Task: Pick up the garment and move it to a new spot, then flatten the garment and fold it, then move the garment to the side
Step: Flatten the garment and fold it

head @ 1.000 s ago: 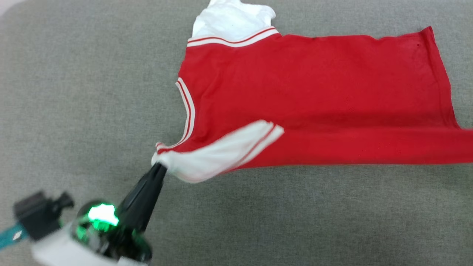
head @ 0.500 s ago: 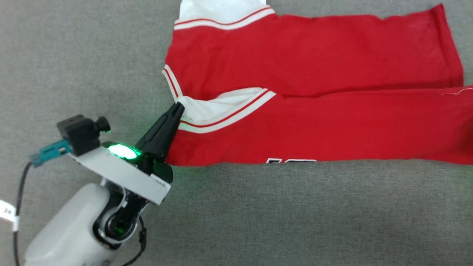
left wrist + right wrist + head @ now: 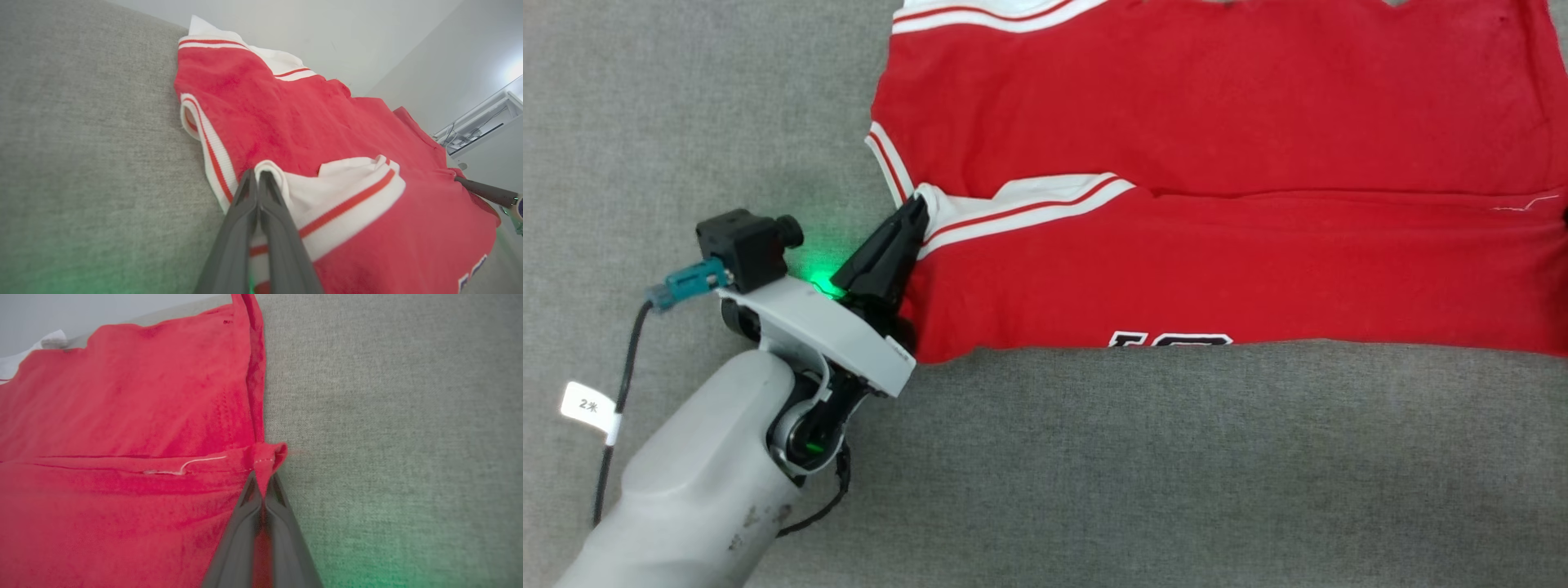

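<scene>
- Found garment lying on grey cloth surface, across upper right of head view, reaching past top and right edges there.
- Noted near side folded up over red body; fold edge runs straight, left to right.
- Noted black, white-edged number at that fold edge, top part showing, rest tucked under.
- Noted white sleeve with red stripe lying flat on red body at left end; striped neck trim just beside it.
- Found left gripper at sleeve's left corner, fingers pressed together, white cloth pinched between them.
- Found right gripper at garment's right end, fingers clamped on a small rolled corner of red hem, red cloth visible between them.
- Noted loose white thread lying on hem seam near that corner.
- Noted green glow on surface beside each gripper.
- Noted black cable with white tag beside left forearm.
- Noted pale wall beyond far edge of surface.
</scene>
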Controlling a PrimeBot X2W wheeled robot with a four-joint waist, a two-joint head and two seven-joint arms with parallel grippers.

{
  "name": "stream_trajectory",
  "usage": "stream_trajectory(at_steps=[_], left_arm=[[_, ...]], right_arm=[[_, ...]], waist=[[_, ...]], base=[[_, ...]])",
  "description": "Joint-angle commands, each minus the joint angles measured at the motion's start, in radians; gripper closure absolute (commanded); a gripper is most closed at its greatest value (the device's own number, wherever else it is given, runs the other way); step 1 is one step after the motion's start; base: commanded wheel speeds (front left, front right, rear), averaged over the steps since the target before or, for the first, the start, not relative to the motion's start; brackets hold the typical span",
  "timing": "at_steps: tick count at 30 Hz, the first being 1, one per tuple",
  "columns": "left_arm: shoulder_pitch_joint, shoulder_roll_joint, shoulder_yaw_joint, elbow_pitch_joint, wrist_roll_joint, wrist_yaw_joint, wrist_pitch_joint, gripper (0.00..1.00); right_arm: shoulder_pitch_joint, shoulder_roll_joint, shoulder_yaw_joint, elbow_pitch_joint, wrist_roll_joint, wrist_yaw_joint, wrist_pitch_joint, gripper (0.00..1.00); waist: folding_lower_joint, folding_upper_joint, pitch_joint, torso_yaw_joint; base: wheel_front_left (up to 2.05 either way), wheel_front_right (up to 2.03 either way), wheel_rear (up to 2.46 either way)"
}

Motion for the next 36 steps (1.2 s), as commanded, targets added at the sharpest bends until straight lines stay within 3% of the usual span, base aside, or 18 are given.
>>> stream_trajectory(at_steps=[1, 2, 3, 4, 5, 10, 14, 20, 24, 27, 28, 30, 36], left_arm=[[0.042, 0.01, -0.022, 0.079, -0.006, 0.004, 0.011, 1.0], [0.038, 0.01, -0.027, 0.083, -0.01, 0.004, 0.011, 0.98], [0.033, 0.014, -0.033, 0.083, -0.012, 0.004, 0.011, 0.64], [0.029, 0.024, -0.037, 0.083, -0.01, 0.004, 0.01, 0.04], [0.024, 0.036, -0.04, 0.081, -0.008, 0.004, 0.01, 0.0], [0.004, 0.107, -0.035, 0.014, -0.01, 0.004, 0.019, 0.0], [-0.019, 0.199, -0.043, -0.075, 0.012, 0.041, 0.103, 0.0], [-0.062, 0.323, -0.02, -0.29, -0.063, 0.153, 0.337, 0.0], [-0.082, 0.38, -0.052, -0.439, -0.161, 0.224, 0.589, 0.0], [-0.096, 0.399, -0.081, -0.501, -0.209, 0.267, 0.725, 0.0], [-0.096, 0.399, -0.081, -0.501, -0.209, 0.267, 0.725, 0.0], [-0.12, 0.418, -0.126, -0.517, -0.247, 0.295, 0.88, 0.0], [-0.154, 0.392, -0.173, -0.48, -0.266, 0.344, 1.014, 0.0]], right_arm=[[-0.002, 0.01, 0.03, 0.018, -0.003, -0.001, -0.007, 1.0], [-0.01, 0.008, 0.037, 0.021, -0.001, -0.001, -0.023, 0.99], [-0.015, 0.006, 0.04, 0.025, -0.002, -0.001, -0.037, 0.71], [-0.015, 0.003, 0.041, 0.027, -0.003, -0.001, -0.051, 0.5], [-0.016, 0.003, 0.039, 0.03, -0.003, -0.001, -0.065, 0.0], [-0.008, 0.001, 0.029, 0.008, 0.003, -0.001, -0.096, 0.0], [0.0, 0.0, 0.007, -0.028, -0.008, -0.001, -0.099, 0.0], [0.006, 0.015, -0.037, -0.072, -0.022, -0.001, -0.092, 0.0], [0.009, 0.026, -0.056, -0.09, -0.034, -0.001, -0.075, 0.0], [0.008, 0.035, -0.062, -0.099, -0.037, -0.001, -0.067, 0.0], [0.008, 0.035, -0.062, -0.099, -0.037, -0.001, -0.067, 0.0], [0.017, 0.043, -0.068, -0.104, -0.039, -0.001, -0.06, 0.0], [0.003, 0.058, -0.075, -0.109, -0.028, -0.001, -0.052, 0.0]], waist=[[0.0, 0.0, -0.005, -0.001], [0.0, 0.0, -0.01, -0.001], [0.0, 0.0, -0.016, -0.001], [0.0, 0.0, -0.023, 0.0], [0.0, 0.0, -0.031, 0.001], [0.0, 0.0, -0.082, 0.005], [0.0, 0.0, -0.123, 0.008], [0.0, 0.0, -0.176, 0.015], [0.0, 0.0, -0.189, 0.015], [0.0, 0.0, -0.187, 0.008], [0.0, 0.0, -0.187, 0.008], [0.0, 0.0, -0.183, 0.0], [0.0, 0.0, -0.157, -0.029]], base=[[0.0, 0.0, 0.0], [0.0, 0.0, 0.0], [0.0, 0.0, 0.0], [0.0, 0.0, 0.0], [0.0, 0.0, 0.0], [0.0, 0.0, 0.0], [0.0, 0.0, 0.0], [0.0, 0.0, 0.0], [0.0, 0.0, 0.0], [0.0, 0.0, 0.0], [0.0, 0.0, 0.0], [0.0, 0.0, 0.0], [0.0, 0.0, 0.0]])
